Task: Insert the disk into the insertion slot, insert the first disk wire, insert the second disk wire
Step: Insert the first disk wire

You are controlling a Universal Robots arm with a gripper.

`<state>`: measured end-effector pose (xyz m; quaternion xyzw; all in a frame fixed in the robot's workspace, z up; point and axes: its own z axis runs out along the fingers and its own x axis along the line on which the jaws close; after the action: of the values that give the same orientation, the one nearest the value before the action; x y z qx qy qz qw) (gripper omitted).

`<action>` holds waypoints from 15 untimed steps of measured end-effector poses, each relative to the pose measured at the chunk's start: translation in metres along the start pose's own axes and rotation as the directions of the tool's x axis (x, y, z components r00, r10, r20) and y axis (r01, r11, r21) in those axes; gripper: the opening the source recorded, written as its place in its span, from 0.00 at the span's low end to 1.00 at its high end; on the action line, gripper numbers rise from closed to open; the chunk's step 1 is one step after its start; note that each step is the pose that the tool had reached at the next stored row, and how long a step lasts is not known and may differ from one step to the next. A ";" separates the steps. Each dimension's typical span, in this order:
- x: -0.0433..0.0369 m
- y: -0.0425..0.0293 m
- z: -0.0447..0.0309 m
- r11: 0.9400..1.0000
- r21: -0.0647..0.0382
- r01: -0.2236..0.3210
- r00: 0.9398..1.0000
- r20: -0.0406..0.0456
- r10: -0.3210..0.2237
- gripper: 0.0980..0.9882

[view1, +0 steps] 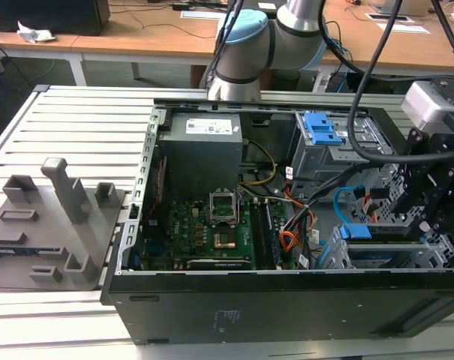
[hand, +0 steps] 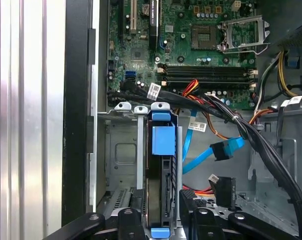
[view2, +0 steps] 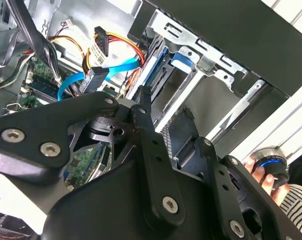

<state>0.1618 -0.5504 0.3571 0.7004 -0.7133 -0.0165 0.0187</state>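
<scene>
The disk [hand: 160, 185], edge-on in its bright blue carrier, stands in the insertion slot [hand: 122, 150], a silver sheet-metal cage at the case's front corner. My gripper [hand: 160, 212] sits over the disk's near end, its black fingers [hand: 189, 207] close against both faces. In the second wrist view the gripper [view2: 166, 102] reaches to the disk's blue edge [view2: 158, 65]. A blue flat wire with a black plug [hand: 223, 150] hangs loose beside the cage. A black plug on red and yellow wires [hand: 223, 187] lies free below it. The exterior view shows the gripper [view1: 435, 225] at its right, above the disk [view1: 356, 232].
The green motherboard [hand: 190, 50] lies beyond the cage, with a thick black cable bundle [hand: 230, 115] crossing between them. A grey metal box with a blue latch [view1: 320, 131] stands behind the cage. A grey fixture block [view1: 54, 225] sits outside the case. A person's hand [view2: 255, 172] rests near the case wall.
</scene>
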 end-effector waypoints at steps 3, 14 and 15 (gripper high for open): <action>0.0001 0.0000 -0.0027 1.000 0.000 0.000 1.000 0.000 0.000 0.36; -0.0047 0.0007 -0.0137 1.000 0.000 0.000 1.000 0.000 0.000 0.36; -0.0078 0.0007 -0.0137 1.000 0.000 0.000 1.000 0.000 0.000 0.36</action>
<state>0.1619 -0.5426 0.3708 0.7004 -0.7133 -0.0165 0.0187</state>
